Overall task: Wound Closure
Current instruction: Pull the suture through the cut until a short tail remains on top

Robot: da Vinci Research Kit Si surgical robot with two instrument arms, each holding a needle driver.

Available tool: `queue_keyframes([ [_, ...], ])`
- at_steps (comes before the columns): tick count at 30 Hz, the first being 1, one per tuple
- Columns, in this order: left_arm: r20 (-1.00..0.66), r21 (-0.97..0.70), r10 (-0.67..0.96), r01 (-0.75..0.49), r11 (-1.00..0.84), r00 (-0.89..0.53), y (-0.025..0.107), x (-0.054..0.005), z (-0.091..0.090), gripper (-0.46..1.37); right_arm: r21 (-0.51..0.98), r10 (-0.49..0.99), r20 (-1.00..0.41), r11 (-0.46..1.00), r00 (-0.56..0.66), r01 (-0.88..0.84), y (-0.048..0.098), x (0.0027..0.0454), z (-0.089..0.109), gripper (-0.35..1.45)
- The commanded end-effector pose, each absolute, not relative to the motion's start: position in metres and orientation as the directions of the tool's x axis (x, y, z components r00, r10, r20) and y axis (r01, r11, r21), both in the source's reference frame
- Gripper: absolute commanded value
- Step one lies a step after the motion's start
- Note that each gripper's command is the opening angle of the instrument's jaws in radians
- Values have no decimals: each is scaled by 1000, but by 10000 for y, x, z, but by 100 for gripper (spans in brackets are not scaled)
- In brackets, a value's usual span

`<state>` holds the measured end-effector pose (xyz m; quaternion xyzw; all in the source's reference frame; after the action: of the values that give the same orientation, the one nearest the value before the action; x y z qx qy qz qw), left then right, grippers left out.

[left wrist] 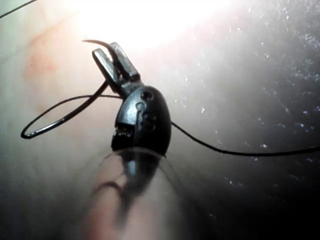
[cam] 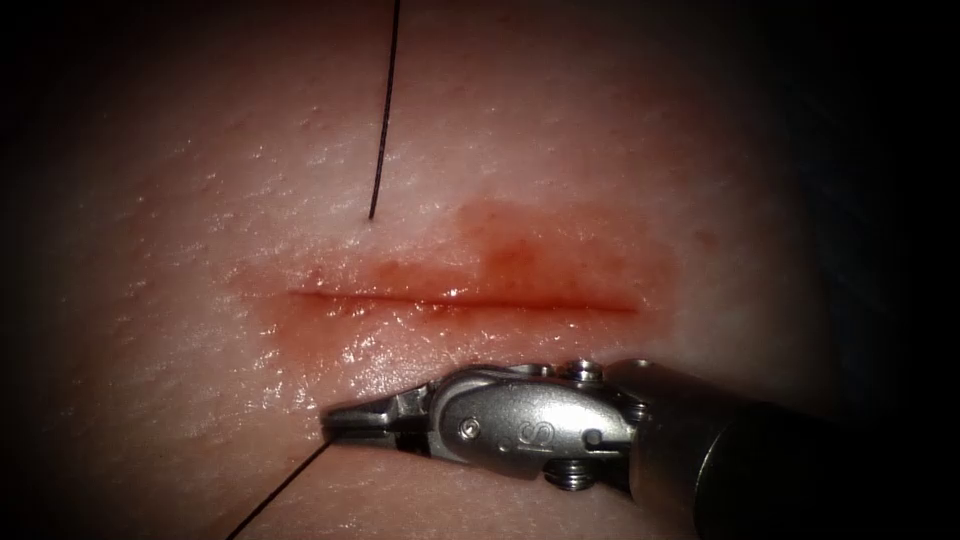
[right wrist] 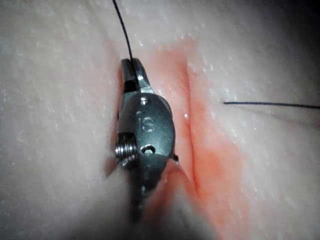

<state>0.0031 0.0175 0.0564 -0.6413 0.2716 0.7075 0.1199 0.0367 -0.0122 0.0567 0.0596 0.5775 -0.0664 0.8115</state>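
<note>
The tissue [cam: 180,300] carries a straight cut [cam: 460,298] that runs across the endoscope view, with red fluid [cam: 520,250] around it. My right tool [cam: 335,422] lies on the near side of the cut, its jaws shut on the thread [cam: 280,490], which runs off toward the lower left. A second stretch of thread [cam: 385,110] enters the tissue just beyond the cut's left end. In the left wrist view my left tool [left wrist: 107,52] is shut on the curved needle [left wrist: 65,117] near one end. The needle is clear of the tissue, with thread [left wrist: 225,150] trailing from it.
In the right wrist view the right tool [right wrist: 132,67] lies beside the cut [right wrist: 190,110], holding thread [right wrist: 122,30], and another strand [right wrist: 270,104] crosses the tissue beyond the cut. The tissue falls into shadow at the edges of the endoscope view.
</note>
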Motion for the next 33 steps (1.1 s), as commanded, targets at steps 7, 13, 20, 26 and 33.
queue_keyframes([
  [7, -973, 230, -179, -516, -825, -148, 175, 31, 564, -35, 35, -28, -958, 977, 284, 211, -141, 371, 552, -35],
  [13, -973, 229, -177, -517, -825, -148, 176, 30, 564, -35, 40, -35, -961, 964, 275, 263, -156, 375, 535, -35],
  [20, -973, 229, -177, -517, -825, -148, 176, 30, 564, -35, 38, -47, -965, 948, 258, 315, -172, 379, 517, -35],
  [26, -973, 229, -177, -517, -825, -148, 176, 29, 564, -35, 44, -50, -970, 927, 240, 373, -190, 388, 503, -35],
  [33, -973, 228, -177, -517, -825, -148, 177, 28, 565, -35, 53, -54, -972, 899, 230, 435, -210, 400, 489, -35],
])
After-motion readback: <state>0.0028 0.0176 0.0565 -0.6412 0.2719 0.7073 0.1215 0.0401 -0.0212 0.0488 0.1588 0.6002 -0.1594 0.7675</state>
